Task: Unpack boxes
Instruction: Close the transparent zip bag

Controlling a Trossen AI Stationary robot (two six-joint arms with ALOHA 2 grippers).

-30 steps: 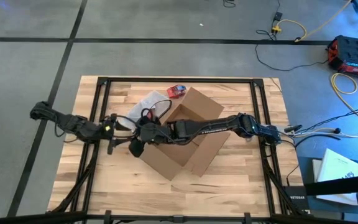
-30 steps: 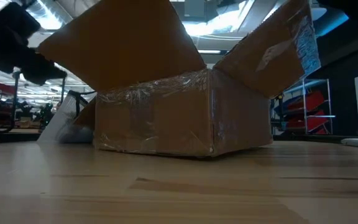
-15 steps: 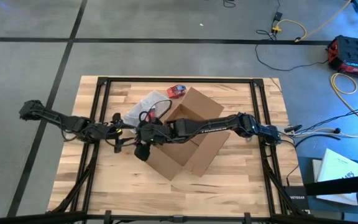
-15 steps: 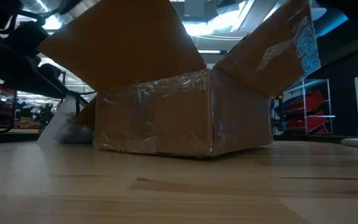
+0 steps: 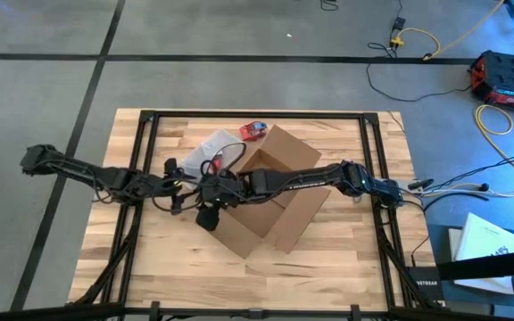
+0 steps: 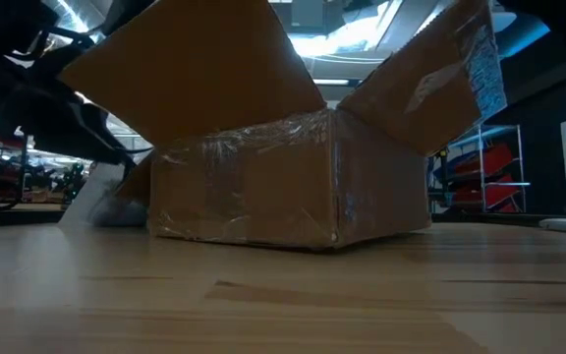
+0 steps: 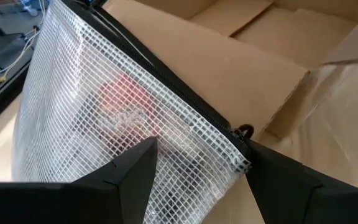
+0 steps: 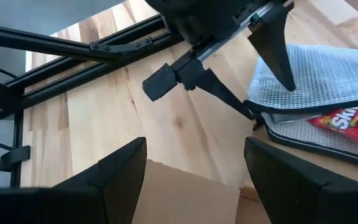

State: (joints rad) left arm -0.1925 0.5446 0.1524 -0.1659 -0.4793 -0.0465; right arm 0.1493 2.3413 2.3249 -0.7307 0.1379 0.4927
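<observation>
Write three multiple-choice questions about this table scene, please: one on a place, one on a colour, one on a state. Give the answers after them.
1. Where does the small red-and-blue object lie?
A. inside the box
B. on the wooden table, beside the box's far flap
C. on the floor

2. What colour is the shallow cardboard box with clear tape?
A. brown
B. white
C. green

3. How are the box's flaps?
A. taped shut
C. folded open
B. cut off

Answers: 1 B, the high view shows it on the wood beside the flap. 2 A, every view shows brown card. 3 C, the low view shows flaps raised outward.
</observation>
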